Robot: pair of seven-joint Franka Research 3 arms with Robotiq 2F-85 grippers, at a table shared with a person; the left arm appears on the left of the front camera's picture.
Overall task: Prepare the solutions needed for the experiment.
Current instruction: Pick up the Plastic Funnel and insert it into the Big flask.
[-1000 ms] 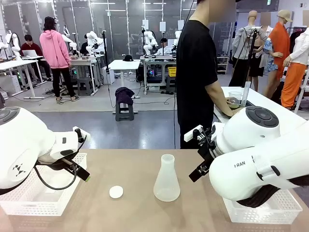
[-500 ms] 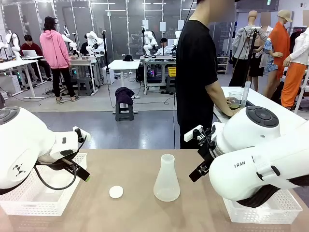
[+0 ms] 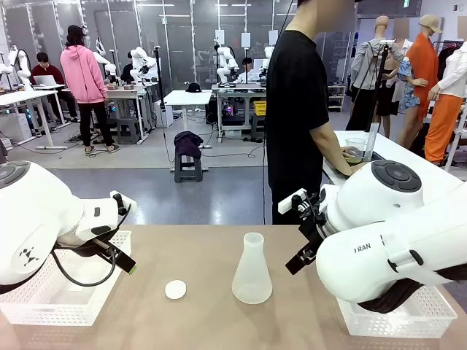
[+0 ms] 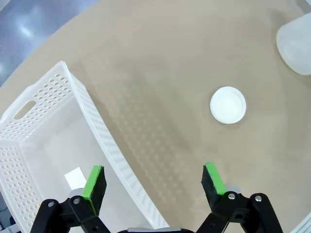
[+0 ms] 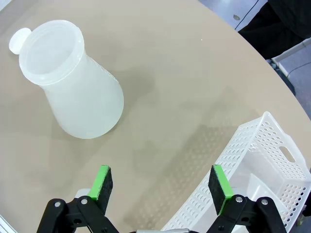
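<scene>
Centre of the table [image 3: 211,244] is carrying the flask [image 3: 252,273], which is standing upright with its neck unplugged. The white stopper [image 3: 175,289] is lying flat to its left, apart from it. A white basket [image 3: 44,295] is sitting at the left edge and a second basket [image 3: 408,319] at the right. A person [image 3: 299,109] is standing beyond the far side.

From the left wrist, the left gripper [image 4: 154,184] is hanging with its jaws spread wide and nothing between them, straddling the basket's rim; the stopper is lying ahead, the flask's base showing in the upper right corner.

From the right wrist, the right gripper [image 5: 161,184] is likewise spreading empty jaws above bare table, with the flask ahead and the second basket alongside.
</scene>
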